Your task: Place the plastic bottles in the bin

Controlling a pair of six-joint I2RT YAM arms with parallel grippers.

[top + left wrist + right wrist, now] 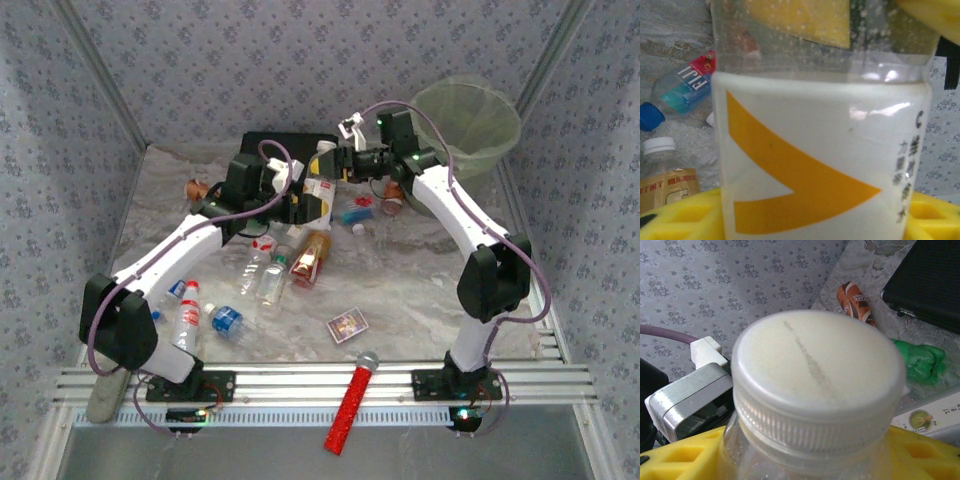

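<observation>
I have one clear plastic bottle with a white label and an orange arrow (pixel 318 193) lifted off the marbled grey desk (pixel 420 290), between my two arms. My left jaws sit around its body (pixel 820 150), yellow pads at either side. Whether they press or have just slackened I cannot tell. My right jaws are still closing in under its white screw cap (pixel 817 390), pads near the neck on both sides.

I judge this a hand-over. The round pale yellow-green bin (pixel 500 140) stands at the far right corner, on my right arm's side, so that arm should carry the bottle there.

What stands in the way is mostly my own left arm, while it surrounds the body. The flat black case (pixel 290 145) lies just behind the bottle.

Other bottles wait on the desk: a green one (pixel 920 362), an orange-brown one (pixel 855 300), a blue-capped clear one (pixel 680 92) and an amber one (pixel 308 258). The red microphone (pixel 352 405) and the patterned card box (pixel 347 325) lie nearer my bases, well apart from the bin.
</observation>
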